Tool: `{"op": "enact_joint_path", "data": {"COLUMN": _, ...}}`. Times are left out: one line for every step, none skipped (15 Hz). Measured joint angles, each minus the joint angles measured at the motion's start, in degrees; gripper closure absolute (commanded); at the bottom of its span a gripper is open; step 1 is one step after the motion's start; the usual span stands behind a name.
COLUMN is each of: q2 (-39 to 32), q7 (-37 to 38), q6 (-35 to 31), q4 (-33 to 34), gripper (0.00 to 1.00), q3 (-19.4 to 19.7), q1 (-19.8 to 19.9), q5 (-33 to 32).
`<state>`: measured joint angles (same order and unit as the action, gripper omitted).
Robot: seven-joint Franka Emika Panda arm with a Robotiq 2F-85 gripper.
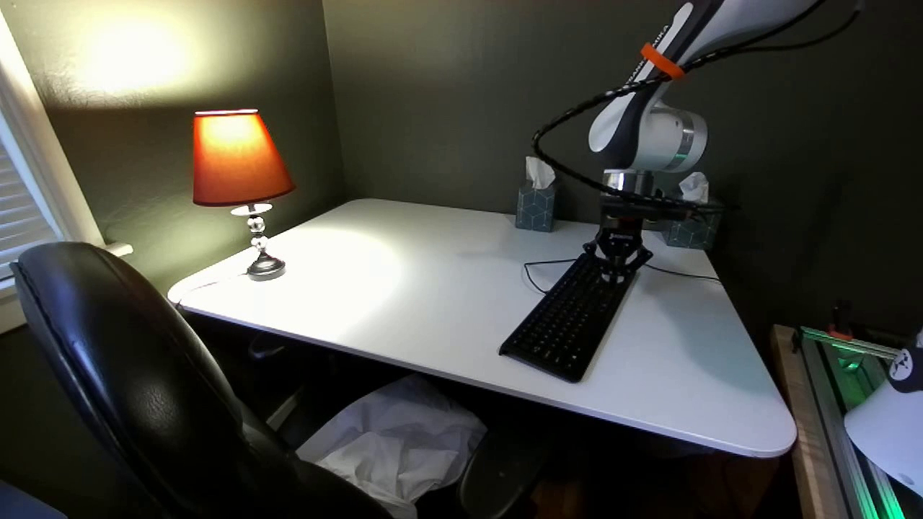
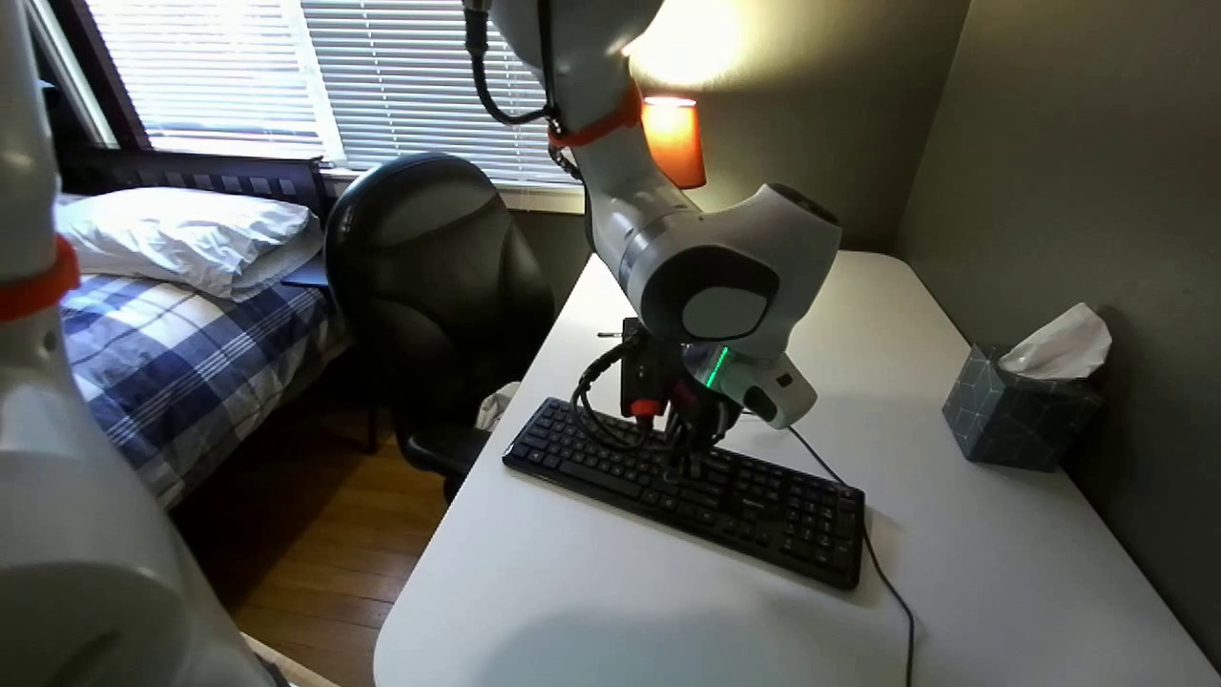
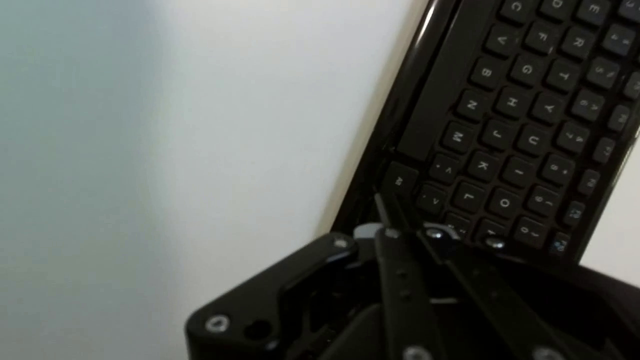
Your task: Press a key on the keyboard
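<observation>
The black keyboard point(image 1: 562, 324) lies flat on the white table, and it also shows in an exterior view point(image 2: 782, 506) with its thin black cable. In the wrist view the keyboard point(image 3: 505, 100) fills the upper right, with its rows of keys readable. My gripper point(image 3: 395, 205) is shut and holds nothing. Its fingertips are together over the keyboard's near edge, beside the Alt key point(image 3: 399, 180) and the comma and period keys. In both exterior views the gripper point(image 1: 614, 276) point(image 2: 689, 468) points down at the keyboard. I cannot tell whether the tips touch a key.
The white table point(image 1: 433, 288) carries a lit red lamp point(image 1: 241, 158) and two tissue boxes point(image 1: 535, 205) point(image 1: 692, 223) near the wall. A tissue box point(image 2: 1016, 410) also shows in an exterior view. A black chair point(image 2: 429, 305) stands at the table's edge.
</observation>
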<state>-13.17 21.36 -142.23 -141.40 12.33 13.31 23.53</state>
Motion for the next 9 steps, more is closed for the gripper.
{"op": "enact_joint_path", "data": {"q2": -0.52, "q7": 0.01, "q6": 0.03, "q4": 0.28, "gripper": 1.00, "q3": 0.04, "q1": 0.15, "q5": 0.11}}
{"op": "enact_joint_path", "data": {"q2": -1.02, "q7": 0.04, "q6": 0.06, "q4": 0.56, "gripper": 1.00, "q3": 0.09, "q1": 0.27, "q5": 0.24}}
{"op": "enact_joint_path", "data": {"q2": -1.48, "q7": 0.07, "q6": 0.07, "q4": 0.77, "gripper": 1.00, "q3": 0.11, "q1": 0.39, "q5": 0.37}}
{"op": "enact_joint_path", "data": {"q2": -1.90, "q7": 0.09, "q6": 0.08, "q4": 0.99, "gripper": 1.00, "q3": 0.13, "q1": 0.50, "q5": 0.54}}
{"op": "enact_joint_path", "data": {"q2": -2.32, "q7": 0.09, "q6": 0.14, "q4": 1.27, "gripper": 1.00, "q3": 0.14, "q1": 0.63, "q5": 0.77}}
{"op": "enact_joint_path", "data": {"q2": -2.75, "q7": 0.09, "q6": 0.26, "q4": 1.62, "gripper": 1.00, "q3": 0.13, "q1": 0.77, "q5": 1.01}}
{"op": "enact_joint_path", "data": {"q2": -3.20, "q7": 0.09, "q6": 0.47, "q4": 2.01, "gripper": 1.00, "q3": 0.14, "q1": 0.92, "q5": 1.19}}
{"op": "enact_joint_path", "data": {"q2": -3.64, "q7": 0.08, "q6": 0.62, "q4": 2.39, "gripper": 1.00, "q3": 0.13, "q1": 1.04, "q5": 1.42}}
{"op": "enact_joint_path", "data": {"q2": -4.07, "q7": 0.08, "q6": 0.75, "q4": 2.81, "gripper": 1.00, "q3": 0.13, "q1": 1.15, "q5": 1.73}}
